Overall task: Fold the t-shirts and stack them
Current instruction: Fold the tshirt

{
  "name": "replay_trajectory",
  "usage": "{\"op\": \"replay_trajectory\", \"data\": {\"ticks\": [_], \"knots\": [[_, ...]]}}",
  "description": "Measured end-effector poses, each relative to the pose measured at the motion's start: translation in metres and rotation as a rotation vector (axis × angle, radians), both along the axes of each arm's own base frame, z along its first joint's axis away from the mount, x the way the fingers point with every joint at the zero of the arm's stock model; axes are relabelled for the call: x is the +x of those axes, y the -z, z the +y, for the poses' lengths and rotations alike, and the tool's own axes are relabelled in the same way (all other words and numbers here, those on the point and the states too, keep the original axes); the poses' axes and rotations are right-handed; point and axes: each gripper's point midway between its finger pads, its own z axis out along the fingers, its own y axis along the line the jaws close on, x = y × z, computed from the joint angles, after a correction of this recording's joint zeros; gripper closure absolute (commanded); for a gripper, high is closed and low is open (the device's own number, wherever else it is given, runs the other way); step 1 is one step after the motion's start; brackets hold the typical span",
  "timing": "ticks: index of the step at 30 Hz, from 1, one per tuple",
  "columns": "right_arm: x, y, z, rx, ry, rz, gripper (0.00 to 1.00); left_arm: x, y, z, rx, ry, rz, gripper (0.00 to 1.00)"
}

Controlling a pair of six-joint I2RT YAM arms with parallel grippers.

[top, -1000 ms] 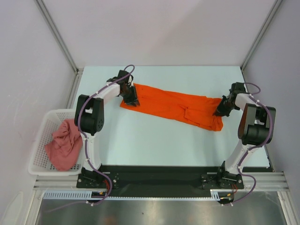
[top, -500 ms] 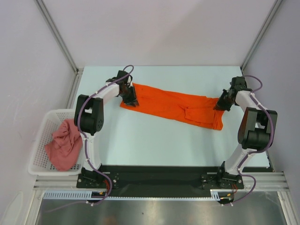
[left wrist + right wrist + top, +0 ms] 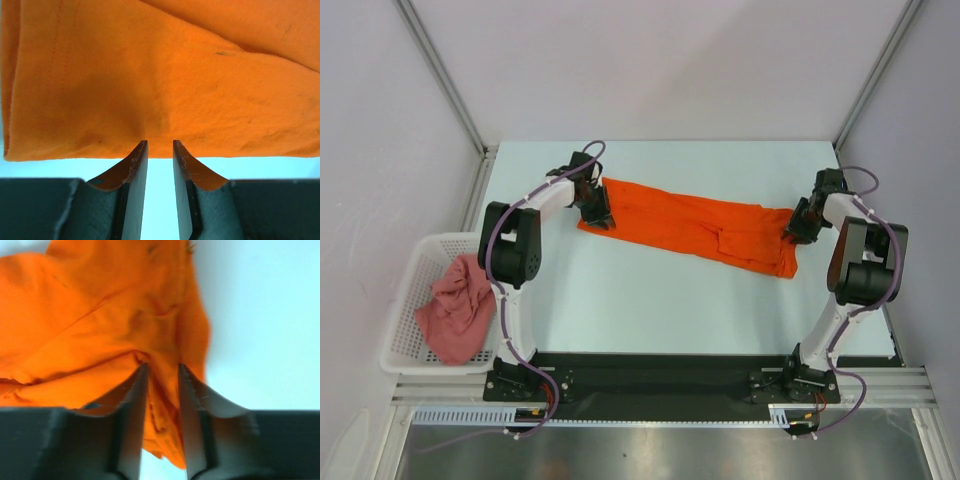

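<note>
Far left, beside the near-left edge of the tabletop (image 3: 650,300): white basket (image 3: 402,300) w/ the pink t-shirt (image 3: 455,312) bunched inside, not yet folded. Orange t-shirt (image 3: 685,225) lies roughly flat on the far half of the tabletop, long axis running left-right, right end dropping a bit toward the near edge. Left jaws sit at its left end, parted a little. Tabletop shows thru the gap and the tips are just on the hem edge, cloth smooth there. Reads to us as no real pinch. Shirt lies straight ahead of those jaws. Right jaws are at the right end, parted about the same, w/ a bunched ridge of orange running between them. They only straddle it. So each arm has its nearer end. We reckon the next fold goes across that long axis, and that needs both ends properly gripped first.
</note>
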Motion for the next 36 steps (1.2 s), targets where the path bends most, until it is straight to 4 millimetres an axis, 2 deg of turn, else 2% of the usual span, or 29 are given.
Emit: {"op": "replay_trajectory", "data": {"ticks": [2,5,10,12,14,16,19,21,33,36], "knots": [[0.001,-0.008,-0.006,-0.013,0.018,-0.002,0.46,0.0,0.0,0.0,0.003,-0.002,-0.001,0.68],[-0.008,-0.028,-0.011,-0.034,0.05,-0.009,0.38,0.001,0.0,0.002,0.005,-0.006,-0.001,0.68],[-0.036,-0.072,-0.007,-0.043,0.064,-0.067,0.4,0.002,0.0,0.005,0.002,-0.022,0.002,0.68],[-0.054,-0.077,-0.001,-0.037,0.055,-0.082,0.49,0.004,0.0,0.009,0.001,-0.032,0.0,0.68],[-0.078,-0.071,0.006,-0.027,0.051,-0.059,0.62,0.007,0.0,0.015,0.001,-0.045,-0.001,0.68],[-0.098,-0.056,0.012,-0.01,0.048,-0.012,0.67,0.009,0.0,0.02,0.0,-0.056,-0.002,0.68],[-0.119,-0.035,0.018,0.011,0.047,0.076,0.65,0.01,0.0,0.025,0.0,-0.067,-0.001,0.68],[-0.126,-0.026,0.019,0.018,0.047,0.118,0.63,0.011,0.0,0.026,0.0,-0.071,-0.001,0.68],[-0.117,-0.004,0.019,-0.013,0.03,0.176,0.6,0.012,0.003,0.031,-0.014,-0.08,0.01,0.69],[-0.113,0.001,0.018,-0.028,0.027,0.176,0.63,0.013,0.007,0.035,-0.012,-0.089,0.017,0.69]]}}
